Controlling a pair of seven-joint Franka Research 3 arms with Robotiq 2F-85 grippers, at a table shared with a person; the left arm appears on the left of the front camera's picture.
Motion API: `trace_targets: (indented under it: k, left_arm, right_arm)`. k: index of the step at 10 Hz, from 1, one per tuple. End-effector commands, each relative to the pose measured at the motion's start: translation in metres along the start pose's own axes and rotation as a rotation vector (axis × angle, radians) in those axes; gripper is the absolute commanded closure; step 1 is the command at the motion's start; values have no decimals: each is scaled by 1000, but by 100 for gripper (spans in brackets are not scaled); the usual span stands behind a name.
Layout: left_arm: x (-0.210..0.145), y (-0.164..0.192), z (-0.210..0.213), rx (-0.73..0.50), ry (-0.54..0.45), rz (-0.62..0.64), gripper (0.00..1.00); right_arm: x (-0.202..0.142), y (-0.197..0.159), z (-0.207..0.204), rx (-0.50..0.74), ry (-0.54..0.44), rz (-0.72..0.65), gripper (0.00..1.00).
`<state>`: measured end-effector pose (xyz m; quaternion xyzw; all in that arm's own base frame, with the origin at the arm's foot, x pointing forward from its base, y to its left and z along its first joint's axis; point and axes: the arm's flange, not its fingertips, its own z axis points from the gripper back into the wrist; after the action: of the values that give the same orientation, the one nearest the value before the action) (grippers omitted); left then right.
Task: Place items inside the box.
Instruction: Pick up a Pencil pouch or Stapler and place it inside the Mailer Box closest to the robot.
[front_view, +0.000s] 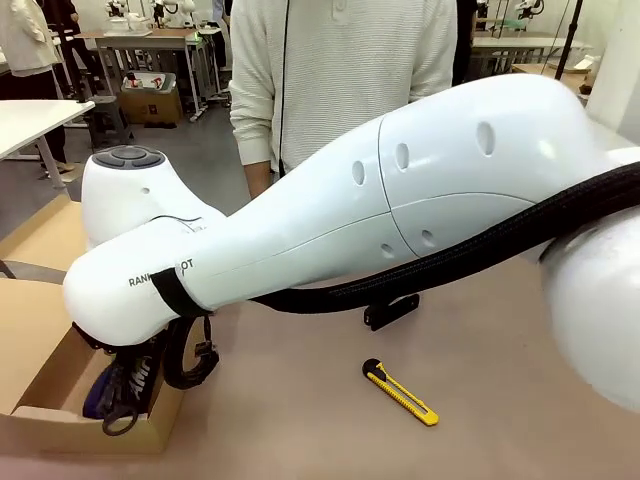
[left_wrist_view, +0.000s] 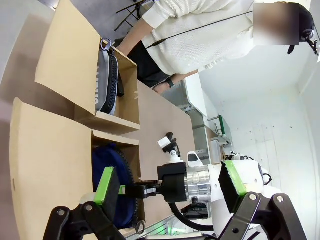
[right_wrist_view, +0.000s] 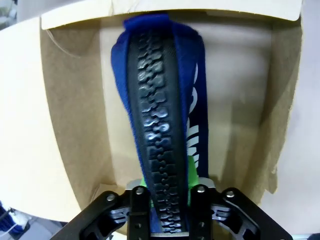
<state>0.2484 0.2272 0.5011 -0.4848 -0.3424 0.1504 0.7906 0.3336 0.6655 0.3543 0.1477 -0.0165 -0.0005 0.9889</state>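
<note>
Held item: navy zip pouch (right_wrist_view: 160, 100) stands on edge inside box (right_wrist_view: 70, 125), zipper edge toward my wrist camera, white lettering down one side, unreadable. My right gripper (right_wrist_view: 167, 182) straddles it, jaws drawn narrow, green pads (right_wrist_view: 193, 172) against both faces: pouch in my grip. Front view: my right arm (front_view: 400, 200) reaches across table (front_view: 300, 420) to box at my left side. Farther right, yellow-and-black utility knife (front_view: 400, 393) lies on table, well apart from box. My left gripper (left_wrist_view: 170, 180) spread wide, holding nothing.
</note>
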Motion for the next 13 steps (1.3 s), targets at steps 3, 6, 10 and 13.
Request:
trace_targets:
  k: [3, 6, 10, 13]
  left_arm:
    - [1, 0, -1, -25, -16, -23, 0]
    - [1, 0, -1, -25, -16, -23, 0]
    - [1, 0, -1, -25, -16, -23, 0]
    - [1, 0, -1, -25, -16, -23, 0]
  right_arm:
    - [-3, -3, 19, 46, 20, 22, 0]
    - [-12, -23, 48, 101, 0, 33, 0]
    - [-42, -100, 106, 205, 87, 193, 0]
    - [-45, -180, 127, 370, -25, 259, 0]
